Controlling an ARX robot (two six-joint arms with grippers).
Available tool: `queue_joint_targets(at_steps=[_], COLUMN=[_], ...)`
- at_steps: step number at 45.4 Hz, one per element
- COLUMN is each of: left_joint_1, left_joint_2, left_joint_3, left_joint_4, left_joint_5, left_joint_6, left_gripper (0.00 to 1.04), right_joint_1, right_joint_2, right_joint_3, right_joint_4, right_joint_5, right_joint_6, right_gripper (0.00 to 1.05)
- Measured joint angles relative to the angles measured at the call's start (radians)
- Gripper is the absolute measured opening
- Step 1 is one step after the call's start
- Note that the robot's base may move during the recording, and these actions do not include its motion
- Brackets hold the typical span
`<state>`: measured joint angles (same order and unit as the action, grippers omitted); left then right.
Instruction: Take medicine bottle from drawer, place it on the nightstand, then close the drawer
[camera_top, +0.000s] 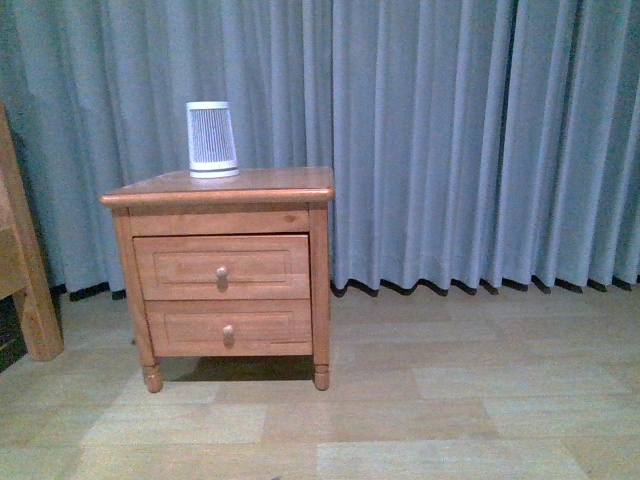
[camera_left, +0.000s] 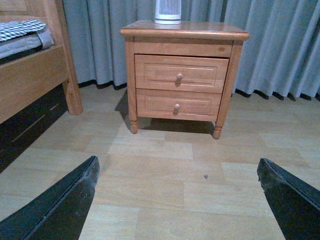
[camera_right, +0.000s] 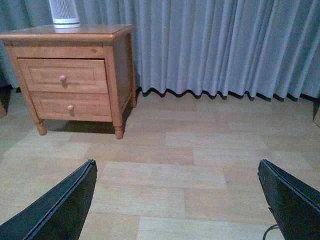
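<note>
The reddish-brown nightstand (camera_top: 220, 186) stands by the curtain; it also shows in the left wrist view (camera_left: 185, 31) and the right wrist view (camera_right: 67, 34). Its upper drawer (camera_top: 222, 266) is shut, with one round knob (camera_top: 221, 272); it also shows in the wrist views (camera_left: 181, 73) (camera_right: 62, 75). The medicine bottle is hidden. My left gripper (camera_left: 177, 167) is open and empty, well back from the nightstand above the floor. My right gripper (camera_right: 177, 167) is open and empty, back and to the right of the nightstand. Neither arm shows in the front view.
A white ribbed tapered device (camera_top: 211, 138) stands on the nightstand's top. The shorter lower drawer (camera_top: 228, 326) is shut. A wooden bed frame (camera_left: 35, 75) with bedding stands left of the nightstand. A grey-blue curtain (camera_top: 450, 140) hangs behind. The floor is pale wood planks (camera_top: 400, 400).
</note>
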<state>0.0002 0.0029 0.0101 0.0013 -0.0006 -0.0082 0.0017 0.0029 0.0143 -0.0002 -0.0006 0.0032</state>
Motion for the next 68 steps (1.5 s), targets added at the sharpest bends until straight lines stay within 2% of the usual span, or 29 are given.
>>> queue_joint_targets(at_steps=[58, 61, 63, 68], left_joint_1=[0.000, -0.034, -0.043, -0.058], left_joint_2=[0.000, 0.085, 0.180, 0.411], left_joint_3=[0.000, 0.034, 0.035, 0.055], left_joint_4=[-0.001, -0.097, -0.043, 0.200], left_joint_5=[0.000, -0.101, -0.104, -0.121], left_joint_6=[0.000, -0.105, -0.154, -0.183], left_gripper=[0.98, 0.98, 0.98, 0.98], right_joint_1=[0.000, 0.000, 0.000, 0.000], right_joint_2=[0.000, 0.000, 0.000, 0.000], right_joint_3=[0.000, 0.000, 0.000, 0.000], right_joint_4=[0.000, 0.000, 0.000, 0.000], right_joint_5=[0.000, 0.001, 0.000, 0.001], right_joint_6=[0.000, 0.000, 0.000, 0.000], right_gripper=[0.98, 0.98, 0.98, 0.98])
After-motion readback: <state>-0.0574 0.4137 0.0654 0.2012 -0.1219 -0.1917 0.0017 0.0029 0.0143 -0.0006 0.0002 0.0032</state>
